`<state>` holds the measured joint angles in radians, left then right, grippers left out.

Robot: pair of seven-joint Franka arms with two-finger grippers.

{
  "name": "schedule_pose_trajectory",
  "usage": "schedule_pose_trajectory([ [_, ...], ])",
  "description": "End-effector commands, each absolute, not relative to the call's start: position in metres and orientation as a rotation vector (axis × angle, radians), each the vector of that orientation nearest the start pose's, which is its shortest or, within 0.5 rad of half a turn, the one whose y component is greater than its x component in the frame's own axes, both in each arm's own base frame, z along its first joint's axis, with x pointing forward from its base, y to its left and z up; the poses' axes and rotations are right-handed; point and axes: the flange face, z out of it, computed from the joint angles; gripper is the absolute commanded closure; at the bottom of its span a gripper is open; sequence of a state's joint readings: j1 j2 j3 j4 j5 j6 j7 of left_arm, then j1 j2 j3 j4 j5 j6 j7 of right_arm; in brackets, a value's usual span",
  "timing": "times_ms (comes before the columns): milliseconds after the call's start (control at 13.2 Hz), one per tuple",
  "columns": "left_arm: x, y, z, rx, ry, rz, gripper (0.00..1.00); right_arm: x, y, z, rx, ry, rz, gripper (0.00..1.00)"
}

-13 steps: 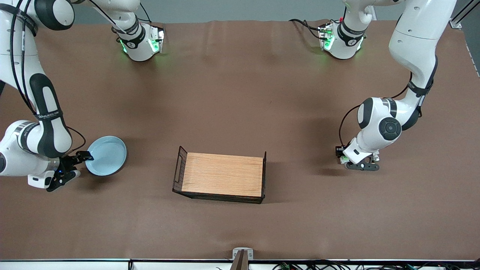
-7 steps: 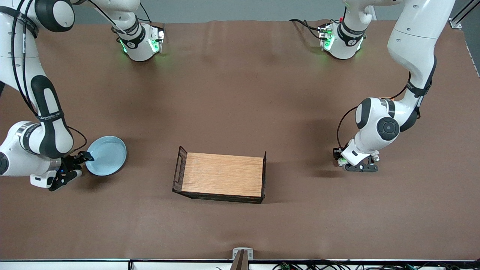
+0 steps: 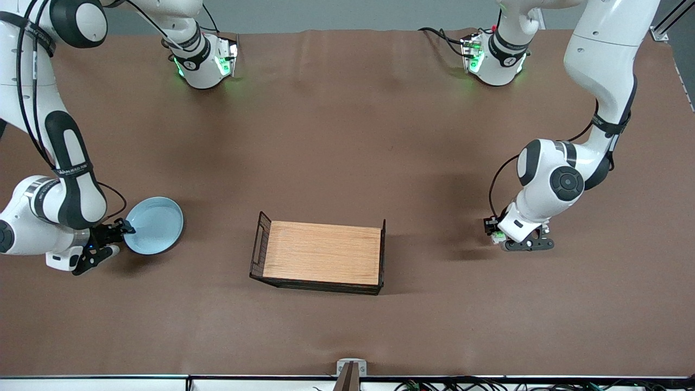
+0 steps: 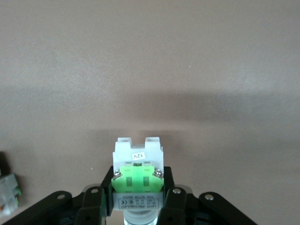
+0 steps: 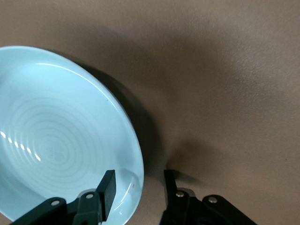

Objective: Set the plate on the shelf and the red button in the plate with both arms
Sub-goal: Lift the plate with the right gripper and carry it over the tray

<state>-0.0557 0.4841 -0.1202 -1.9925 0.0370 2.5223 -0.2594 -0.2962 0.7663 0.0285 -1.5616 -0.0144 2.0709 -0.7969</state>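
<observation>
Pale blue plate (image 3: 155, 226): right gripper (image 3: 115, 234) narrows around its rim, fingers not yet pinching.
Red button (image 4: 137, 174): clamped, left gripper (image 4: 137, 199) lifting slightly.
Wooden tray (image 3: 322, 253): awaiting both.

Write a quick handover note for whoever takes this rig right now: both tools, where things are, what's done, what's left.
Left tool: shut on the red button, over the table toward the left arm's end.
Right tool: straddling the plate's rim, one finger inside, one outside, not yet clamped.
Plate sits on the table at the right arm's end.
Wooden tray: nothing in it.
Done: button picked.
Left: grip plate, place both.
</observation>
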Motion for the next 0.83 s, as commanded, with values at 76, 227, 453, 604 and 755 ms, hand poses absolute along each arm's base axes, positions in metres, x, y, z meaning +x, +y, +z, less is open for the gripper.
schedule_pose_trajectory([
  [76,0.619,-0.132,0.266,-3.188,-0.263,-0.011,1.00,0.647,-0.185,0.173,-2.853,-0.759,0.303,0.74],
  [227,0.629,-0.144,0.290,-3.166,-0.475,0.033,1.00,0.647,-0.182,0.178,-2.842,-0.750,0.319,0.86],
  [453,0.642,-0.159,0.326,-3.135,-0.692,0.054,1.00,0.649,-0.179,0.186,-2.827,-0.742,0.342,0.96],
  [604,0.650,-0.167,0.350,-3.080,-0.996,0.069,1.00,0.652,-0.178,0.199,-2.803,-0.729,0.372,0.97],
  [755,0.656,-0.178,0.375,-2.991,-1.269,0.080,1.00,0.650,-0.173,0.213,-2.717,-0.615,0.399,0.97],
])
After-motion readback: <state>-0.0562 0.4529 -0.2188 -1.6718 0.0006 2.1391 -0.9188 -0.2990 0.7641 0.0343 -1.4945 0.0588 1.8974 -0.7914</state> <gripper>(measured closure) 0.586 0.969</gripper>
